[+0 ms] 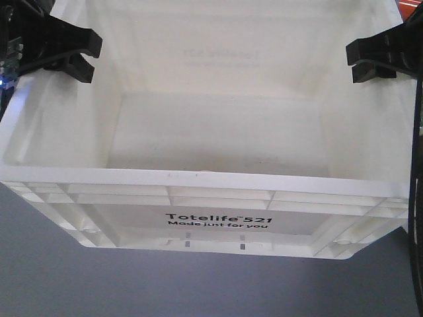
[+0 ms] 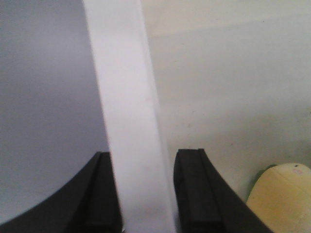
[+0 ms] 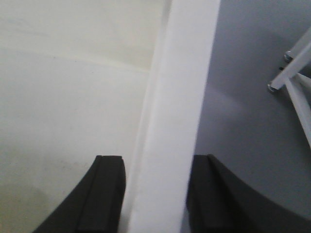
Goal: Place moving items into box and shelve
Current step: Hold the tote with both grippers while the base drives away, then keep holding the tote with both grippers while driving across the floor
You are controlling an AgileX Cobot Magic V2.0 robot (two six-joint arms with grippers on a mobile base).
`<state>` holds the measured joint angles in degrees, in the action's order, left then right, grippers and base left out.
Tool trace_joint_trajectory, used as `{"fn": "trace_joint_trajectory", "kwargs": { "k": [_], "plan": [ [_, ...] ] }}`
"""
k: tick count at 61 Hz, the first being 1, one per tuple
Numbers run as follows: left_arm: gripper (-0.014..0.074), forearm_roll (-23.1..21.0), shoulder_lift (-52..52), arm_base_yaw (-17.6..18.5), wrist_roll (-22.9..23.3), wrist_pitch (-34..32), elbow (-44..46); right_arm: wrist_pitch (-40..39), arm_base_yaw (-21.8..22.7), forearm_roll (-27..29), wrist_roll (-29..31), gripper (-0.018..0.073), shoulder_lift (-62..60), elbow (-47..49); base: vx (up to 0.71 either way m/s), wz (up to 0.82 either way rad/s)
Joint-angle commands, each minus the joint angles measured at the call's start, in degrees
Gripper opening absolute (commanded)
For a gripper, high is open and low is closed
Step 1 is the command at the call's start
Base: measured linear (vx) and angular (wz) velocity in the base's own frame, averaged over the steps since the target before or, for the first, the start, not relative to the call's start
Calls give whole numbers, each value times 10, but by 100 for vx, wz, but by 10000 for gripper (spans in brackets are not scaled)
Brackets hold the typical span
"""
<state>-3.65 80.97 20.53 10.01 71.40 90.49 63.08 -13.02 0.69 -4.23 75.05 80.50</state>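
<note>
The box (image 1: 198,178), a large white crate printed "Totelife 521", fills the front view, and its near outer wall shows above the grey floor. My left gripper (image 1: 86,58) is shut on its left side rim and my right gripper (image 1: 355,63) on its right side rim. In the left wrist view the rim (image 2: 126,97) runs between the black fingers of the left gripper (image 2: 146,154). One moving item, a pale yellowish plush ball (image 2: 282,196), lies inside the box. In the right wrist view the rim (image 3: 184,73) passes between the fingers of the right gripper (image 3: 156,159).
Grey floor (image 1: 66,277) lies below and around the box. A white metal frame (image 3: 296,63) stands on the floor just outside the box's right wall. A black cable (image 1: 418,198) hangs along the right edge of the front view.
</note>
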Motion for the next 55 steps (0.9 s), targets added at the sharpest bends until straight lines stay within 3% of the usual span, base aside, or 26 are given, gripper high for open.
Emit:
{"fn": "trace_joint_trajectory", "kwargs": {
  "k": [1,55],
  "plan": [
    [-4,-37,-31,5,-8,-55,29,-55,0,-4,-9,-6,-20,25,-16,77],
    [-4,-36,-31,5,-8,-55,29,-53,0,-7,-9,-6,-20,25,-12,69]
  ]
}}
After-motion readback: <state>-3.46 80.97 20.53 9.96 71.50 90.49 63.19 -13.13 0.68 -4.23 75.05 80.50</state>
